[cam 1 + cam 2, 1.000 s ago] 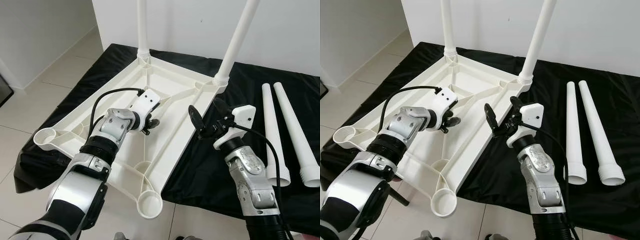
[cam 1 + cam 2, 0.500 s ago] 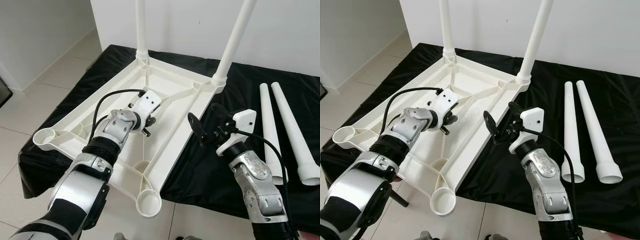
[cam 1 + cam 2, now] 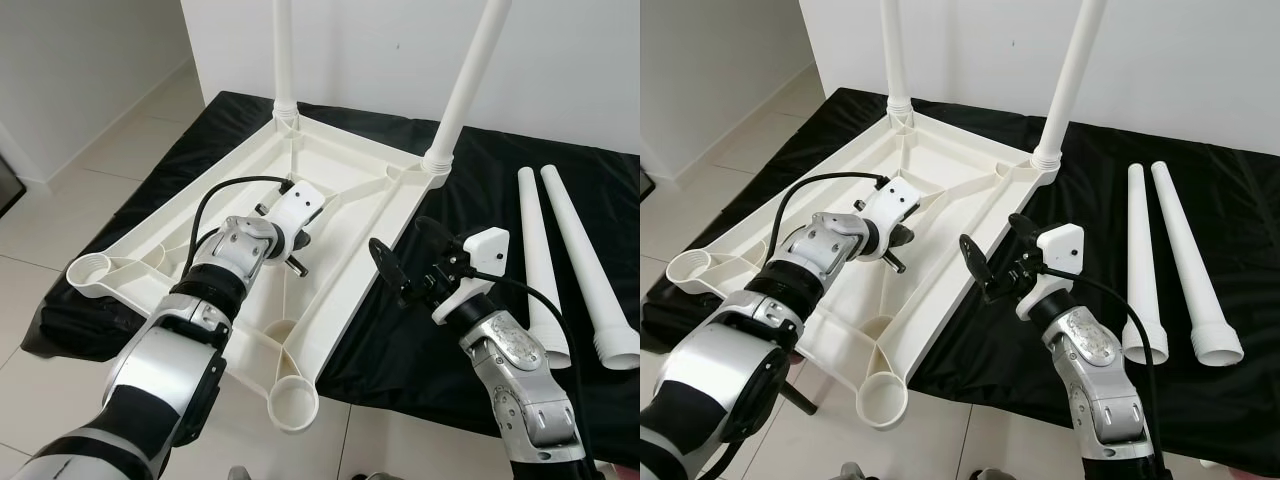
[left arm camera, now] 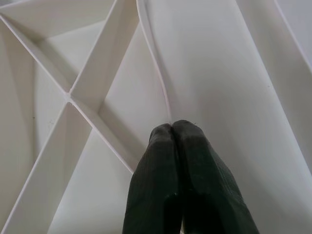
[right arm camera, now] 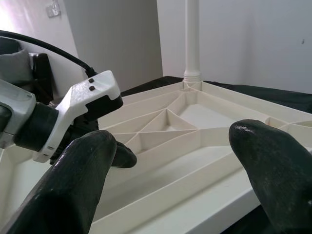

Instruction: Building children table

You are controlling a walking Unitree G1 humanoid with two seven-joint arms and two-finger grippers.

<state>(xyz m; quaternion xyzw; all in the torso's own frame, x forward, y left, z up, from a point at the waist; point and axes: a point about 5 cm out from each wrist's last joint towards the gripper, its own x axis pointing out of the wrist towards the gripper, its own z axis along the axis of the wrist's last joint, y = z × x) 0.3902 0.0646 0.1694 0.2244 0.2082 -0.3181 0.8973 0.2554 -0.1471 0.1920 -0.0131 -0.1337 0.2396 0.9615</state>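
Note:
A white plastic tabletop (image 3: 345,175) lies upside down on a black cloth. Two white legs (image 3: 283,50) (image 3: 470,80) stand upright in its far corner sockets. The near sockets (image 3: 292,403) (image 3: 88,270) are empty. Two loose legs (image 3: 535,250) (image 3: 582,250) lie side by side on the cloth to the right. My left gripper (image 3: 298,268) is shut, its tips touching a rib on the tabletop's underside (image 4: 173,127). My right gripper (image 3: 408,250) hangs open just beside the tabletop's right edge, with nothing between its fingers (image 5: 83,170).
The black cloth (image 3: 450,330) covers a low platform against a white wall. The tabletop's near corner overhangs the platform's front edge above the tiled floor (image 3: 60,220). Open cloth lies between my right arm and the loose legs.
My right gripper has sunk slightly and drawn back toward me. My left gripper has closed on the underside, its tips shifted a little nearer to me.

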